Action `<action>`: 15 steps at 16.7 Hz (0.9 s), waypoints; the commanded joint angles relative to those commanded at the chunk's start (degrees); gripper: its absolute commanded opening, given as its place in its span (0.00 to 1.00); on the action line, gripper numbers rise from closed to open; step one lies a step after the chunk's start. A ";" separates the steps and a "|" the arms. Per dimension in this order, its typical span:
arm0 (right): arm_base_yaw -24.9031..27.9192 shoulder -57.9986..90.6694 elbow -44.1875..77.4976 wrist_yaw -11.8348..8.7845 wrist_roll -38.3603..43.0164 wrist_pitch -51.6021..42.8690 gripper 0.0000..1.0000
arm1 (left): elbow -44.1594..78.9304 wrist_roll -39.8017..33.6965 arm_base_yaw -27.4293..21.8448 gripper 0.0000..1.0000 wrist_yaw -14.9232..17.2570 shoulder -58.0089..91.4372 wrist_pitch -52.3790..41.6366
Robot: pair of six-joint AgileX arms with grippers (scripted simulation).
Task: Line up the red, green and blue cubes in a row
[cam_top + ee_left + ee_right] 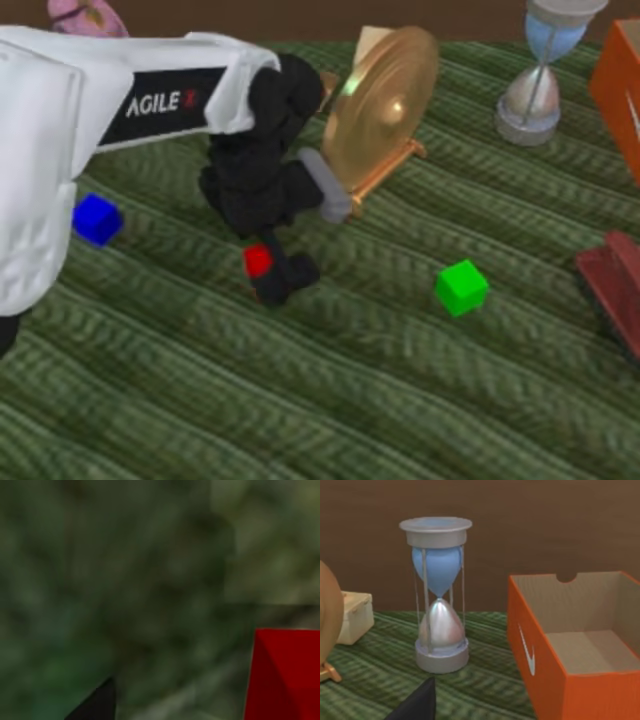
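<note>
Here, in the top view, the left arm reaches from the upper left toward mid-frame, and its end effector is down at the red cube, just left of centre; the black fingers sit around the cube, but whether they grip it cannot be told. The blue cube lies at the left edge, well apart from the red one, and the green cube lies right of centre on the green table. A gold disc on its stand rises at the upper middle, an hourglass at the upper right, an orange box at the right edge, and a dark red thing below it. In the left wrist view the red cube fills the lower right corner, with a black fingertip at the bottom edge. The right wrist view shows the hourglass left of centre, the open orange box at the right, a tan block at the left and a black fingertip at the bottom; the right end effector's opening cannot be told.
</note>
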 joint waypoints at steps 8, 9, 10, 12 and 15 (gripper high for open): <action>0.00 0.00 0.00 0.00 0.00 0.00 1.00 | -1.89 0.04 -0.03 0.85 0.01 1.25 2.55; 0.00 0.00 0.00 0.00 0.00 0.00 1.00 | -1.89 0.04 -0.03 0.77 0.01 1.25 2.55; 0.00 0.00 0.00 0.00 0.00 0.00 1.00 | -1.89 0.04 -0.03 0.70 0.01 1.25 2.55; 0.00 0.00 0.00 0.00 0.00 0.00 1.00 | -1.89 0.04 -0.03 0.55 0.01 1.25 2.55; 0.00 0.00 0.00 0.00 0.00 0.00 1.00 | -1.89 0.04 -0.03 0.32 0.01 1.25 2.55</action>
